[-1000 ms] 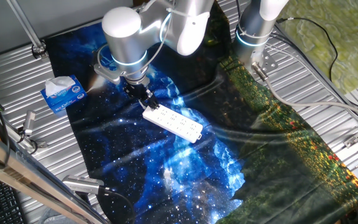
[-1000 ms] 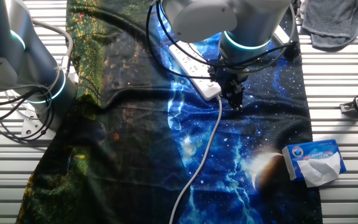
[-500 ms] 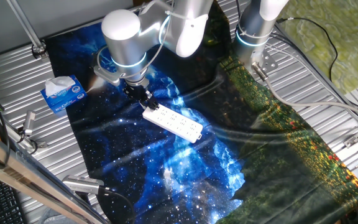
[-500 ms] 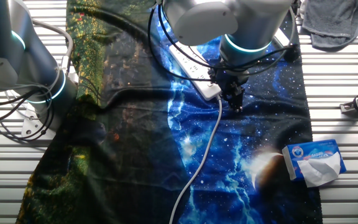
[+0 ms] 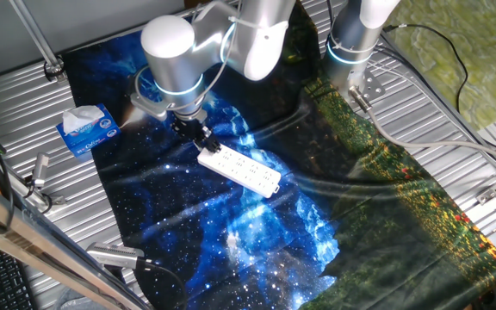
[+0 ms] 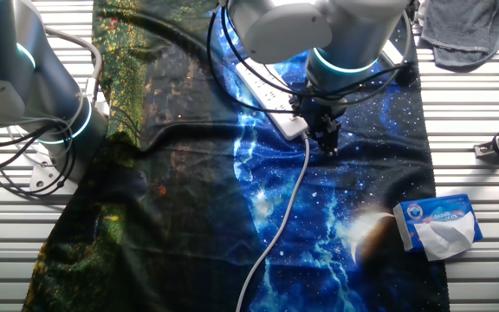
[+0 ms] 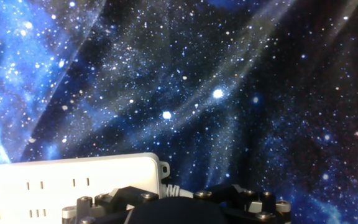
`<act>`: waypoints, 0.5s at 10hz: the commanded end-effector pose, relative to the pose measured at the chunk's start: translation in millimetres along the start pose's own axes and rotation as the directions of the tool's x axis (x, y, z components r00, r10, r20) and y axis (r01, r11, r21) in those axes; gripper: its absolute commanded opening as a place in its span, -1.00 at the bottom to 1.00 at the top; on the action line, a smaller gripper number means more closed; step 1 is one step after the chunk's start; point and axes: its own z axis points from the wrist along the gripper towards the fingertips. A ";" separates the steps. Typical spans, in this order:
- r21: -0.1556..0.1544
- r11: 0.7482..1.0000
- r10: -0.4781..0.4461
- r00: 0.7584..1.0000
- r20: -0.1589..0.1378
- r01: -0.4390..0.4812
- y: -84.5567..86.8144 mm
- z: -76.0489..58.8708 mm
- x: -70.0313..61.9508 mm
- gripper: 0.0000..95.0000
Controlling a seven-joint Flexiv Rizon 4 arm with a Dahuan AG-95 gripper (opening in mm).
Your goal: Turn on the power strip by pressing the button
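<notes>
1. Pincer point(image 5: 203, 138) hung low at the cord end of the power strip point(image 5: 241, 169), just left of centre in one fixed view; its fingertips were hidden in every view, so I could not tell whether they were apart or together.
2. Judging by that, the step in hand was the final approach to the button, which no view showed plainly; the next move likely called for a short, straight press down on that end.
3. Its white cord point(image 6: 277, 227) ran toward the lower edge of the other fixed view, clear of the fingers.
4. Farther off, a tissue pack point(image 5: 85, 129) lay at left on the desk point(image 5: 24, 112), well apart; nothing blocked the way.
</notes>
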 end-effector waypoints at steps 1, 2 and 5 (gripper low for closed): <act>0.000 1.000 -0.002 1.000 0.000 0.002 0.0 0.4 0.8 1.00; -0.002 1.000 -0.009 1.000 -0.003 0.009 -0.2 1.5 1.0 1.00; -0.026 1.000 -0.018 1.000 -0.025 0.017 -0.2 1.7 1.1 1.00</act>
